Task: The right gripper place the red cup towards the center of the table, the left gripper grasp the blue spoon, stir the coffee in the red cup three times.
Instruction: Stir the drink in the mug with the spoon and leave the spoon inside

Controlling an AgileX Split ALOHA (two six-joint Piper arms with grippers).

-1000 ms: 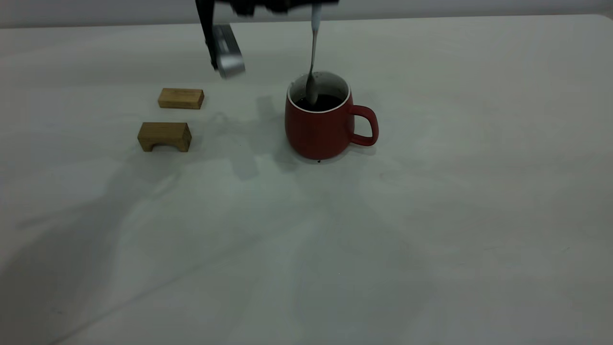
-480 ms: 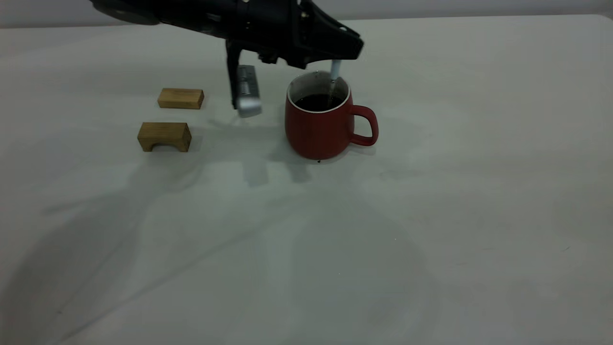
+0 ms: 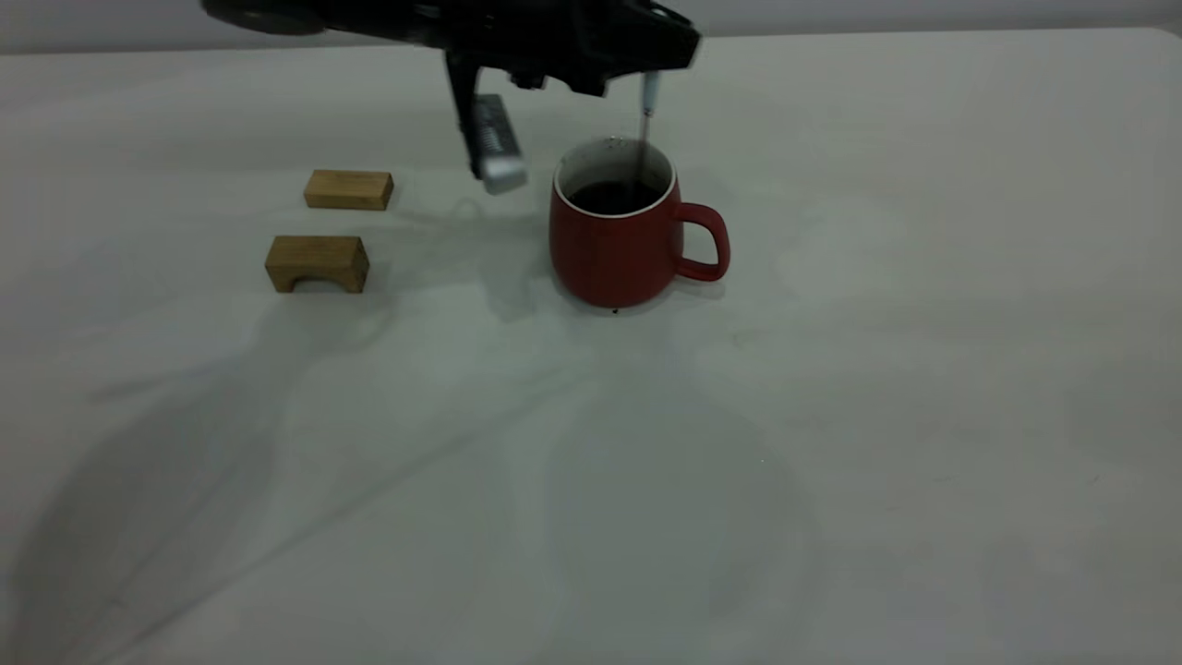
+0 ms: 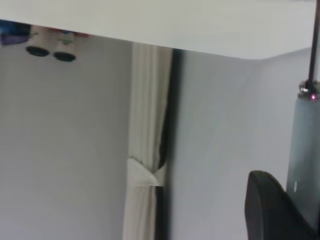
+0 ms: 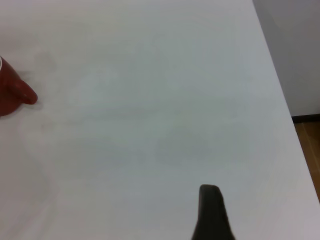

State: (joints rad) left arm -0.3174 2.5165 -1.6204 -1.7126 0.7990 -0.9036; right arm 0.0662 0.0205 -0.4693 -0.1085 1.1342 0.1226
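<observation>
The red cup stands upright near the middle of the table, handle toward the right, with dark coffee inside. My left gripper hovers just above the cup's far rim, shut on the blue spoon. The spoon hangs upright and its thin metal neck dips into the coffee on the far right side. In the left wrist view the pale spoon handle lies against a dark finger. My right gripper is open over bare table, well away from the cup's handle.
Two tan wooden blocks lie left of the cup: a flat one and an arched one. A silver wrist camera hangs down just left of the cup's rim. The table's edge runs beside the right gripper.
The left arm came down over the cup, then rose slightly. The spoon shifted from the cup's left side to its far right side. The cup stayed put.
</observation>
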